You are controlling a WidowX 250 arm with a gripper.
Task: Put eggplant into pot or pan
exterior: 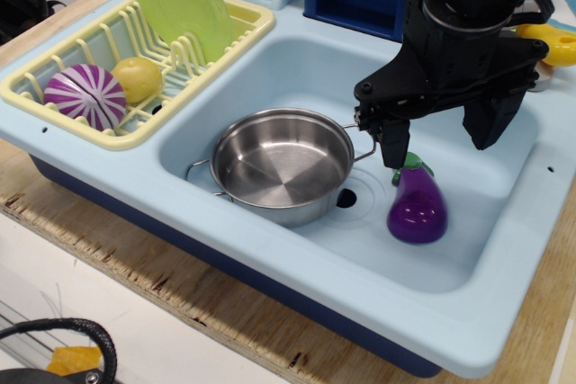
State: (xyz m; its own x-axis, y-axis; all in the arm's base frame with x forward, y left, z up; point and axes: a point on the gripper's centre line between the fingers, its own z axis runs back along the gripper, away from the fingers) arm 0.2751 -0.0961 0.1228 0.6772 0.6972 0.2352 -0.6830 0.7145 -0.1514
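eggplant [418,205]: glossy purple toy with a green stem cap, lying on its side on the floor of the pale blue toy sink [504,263], at about 4 o'clock in the basin.
steel pot [283,166]: shallow, shiny, empty, with two wire loop handles; sits at about 9 o'clock from the eggplant, near but apart from it.
hand [438,135]: black, spread wide, hanging above the eggplant; one finger tip is just beside or touching the stem cap, the other stands off at about 2 o'clock. It holds nothing.
likely handling: hollow hard plastic by its look, so probably light and stiff, not fragile; the gloss suggests a slippery, rounded skin that could squirt out of a pinch.
where to hold: I judge the narrower upper body just below the green cap best, fingers on opposite sides; the fat lower belly looks too wide and curved.
risk: a nudge at the cap could roll or turn it.
dish rack [81,47]: yellow, at 10 o'clock, holding a striped purple ball [85,95], a yellow fruit [138,78] and a green plate [183,4].
desk [135,263]: wood, beneath the sink.
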